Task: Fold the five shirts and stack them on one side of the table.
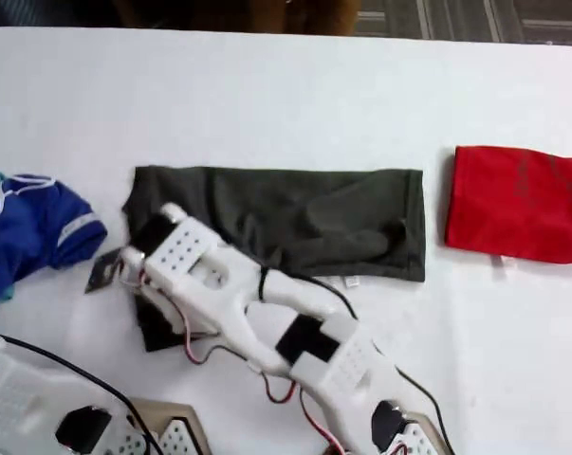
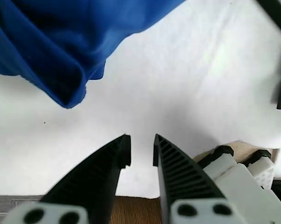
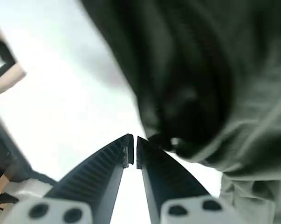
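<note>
Folding stage. The dark green shirt (image 1: pixel 295 223) lies as a long band mid-table, with the folded red shirt (image 1: pixel 518 204) apart off one end and the crumpled blue shirt (image 1: pixel 29 227) off the other. My right gripper (image 3: pixel 134 151) sits at the band's blue-side end, jaws all but closed, gripping nothing. My left gripper (image 2: pixel 141 149) is slightly parted and empty. Next, I judge, the right gripper must open, pinch that end and carry it across.
</note>
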